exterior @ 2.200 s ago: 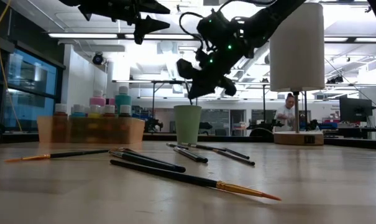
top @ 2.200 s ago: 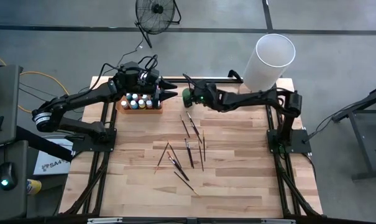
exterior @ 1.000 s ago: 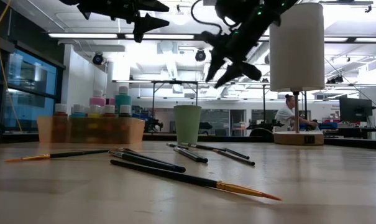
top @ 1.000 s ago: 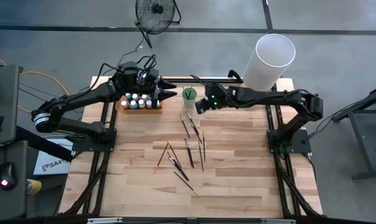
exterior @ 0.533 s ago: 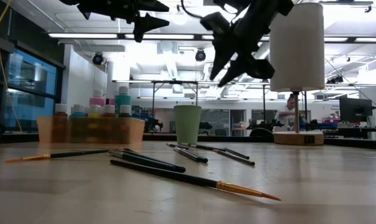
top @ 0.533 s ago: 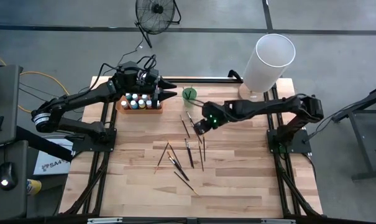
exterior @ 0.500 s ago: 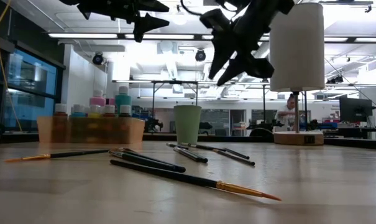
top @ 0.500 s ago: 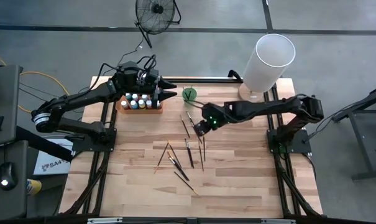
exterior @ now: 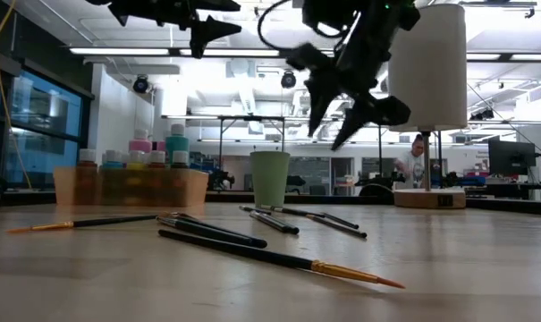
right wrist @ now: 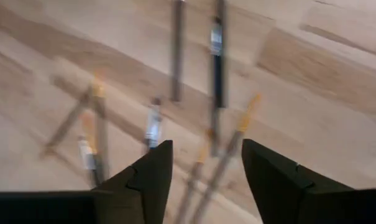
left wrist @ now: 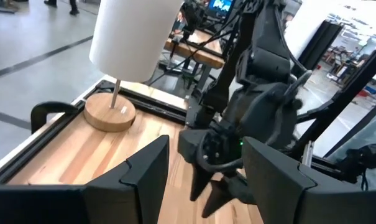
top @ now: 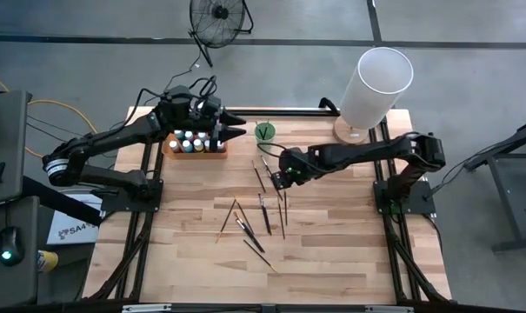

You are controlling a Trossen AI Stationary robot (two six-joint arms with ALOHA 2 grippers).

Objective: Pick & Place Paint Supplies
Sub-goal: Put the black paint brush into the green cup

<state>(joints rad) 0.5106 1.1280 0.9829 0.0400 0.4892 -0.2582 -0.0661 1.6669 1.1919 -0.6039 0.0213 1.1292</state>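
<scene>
Several thin dark-handled brushes (top: 264, 209) lie loose on the wooden table (top: 332, 252); they show lying flat in the low view (exterior: 252, 234). My right gripper (top: 276, 181) hangs open above the far end of the brushes, pointing steeply down, with nothing between its fingers (right wrist: 206, 180) (exterior: 330, 140). Small paint bottles (top: 193, 139) stand in the orange tray (top: 193, 151) at the far left. My left gripper (top: 237, 124) is open and level above the tray's right end, holding nothing (left wrist: 206, 180). The green cup (top: 264, 132) stands just right of the tray.
A lamp with a tall white shade (top: 377, 85) stands on a round wooden base (top: 349, 132) at the far right corner. Black frame rails (top: 393, 252) run along both table sides. The strip along the table's near edge is bare wood. A person (exterior: 418, 161) is far off in the room.
My right gripper has swung from beside the green cup toward the table's near edge and sunk over the far end of the brushes, tipping more steeply down and rolling. The brushes and bottles lie as before.
</scene>
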